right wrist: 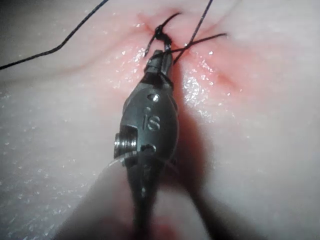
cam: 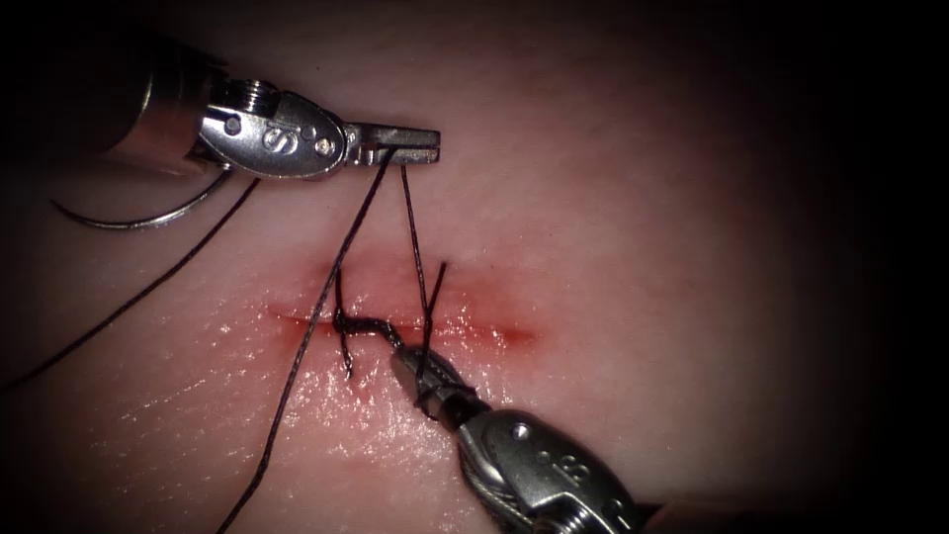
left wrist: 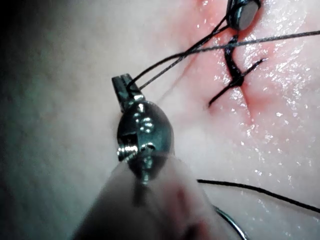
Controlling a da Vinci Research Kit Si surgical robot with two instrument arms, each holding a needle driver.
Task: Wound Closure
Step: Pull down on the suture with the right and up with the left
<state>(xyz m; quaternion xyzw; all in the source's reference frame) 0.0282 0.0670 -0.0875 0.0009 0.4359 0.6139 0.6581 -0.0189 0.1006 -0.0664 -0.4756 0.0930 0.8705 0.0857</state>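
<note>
The thin, dark suture thread (cam: pixel 341 259) is held near the tip of the left arm's steel needle driver (cam: pixel 413 141), whose jaws are closed on it above the red horizontal cut (cam: pixel 494 331) in the pale, glistening tissue (cam: pixel 643 247). From those jaws two strands run down: one to the right arm's steel needle driver (cam: pixel 420 371), the other past the dark knot (cam: pixel 343 321) on the cut and out of the picture's lower edge. The right tool's jaws lie at the cut just right of the knot, wound about with thread and closed on it; the exact point of grip is hard to make out. The curved steel needle (cam: pixel 138 220) lies free on the tissue at the left, partly hidden beneath the left tool's shaft, held by neither tool. Its trailing thread is cut off by the left edge.
</note>
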